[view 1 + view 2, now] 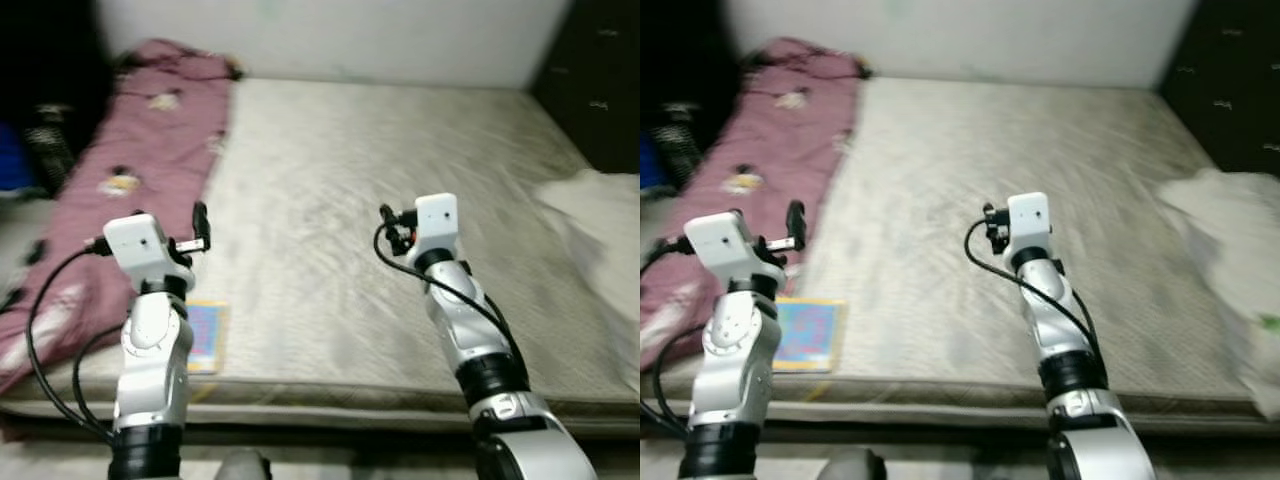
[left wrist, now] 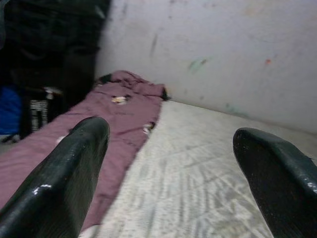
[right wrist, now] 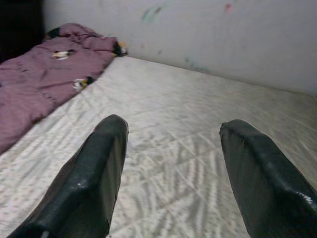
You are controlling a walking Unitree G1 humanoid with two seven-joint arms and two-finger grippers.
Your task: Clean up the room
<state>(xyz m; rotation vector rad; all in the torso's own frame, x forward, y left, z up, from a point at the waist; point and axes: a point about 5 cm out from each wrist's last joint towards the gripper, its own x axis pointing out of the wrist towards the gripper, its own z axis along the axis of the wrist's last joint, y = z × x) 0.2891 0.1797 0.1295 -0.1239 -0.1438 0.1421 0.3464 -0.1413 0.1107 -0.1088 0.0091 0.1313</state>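
- The robot is standing at the foot of a bed whose bare quilted mattress (image 1: pixel 380 200) is showing a pale, stitched, slightly ribbed surface.
- A purple blanket (image 1: pixel 130 170) is lying in a long rumpled strip down the mattress's left side, reaching up to the wall; small cartoon patches are dotting the fabric.
- This blanket is looking soft, limp and light. It will likely be sagging and trailing when lifted, so pinching a bunched fold near an end or edge seems wiser than pressing on a flat stretch.
- A thin, flat, colourful book (image 1: pixel 808 333) is lying near the mattress's front edge, just beside the blanket. It looks stiff and light, and is probably best taken by its exposed edge.
- A crumpled white cloth (image 1: pixel 600 215) is resting at the mattress's right side, equally soft.
- The left tool (image 2: pixel 168 163) is hovering above the blanket's inner edge, fingers spread wide and holding nothing.
- The right tool (image 3: pixel 171 163) is hanging over the bare middle of the mattress, likewise released and empty.
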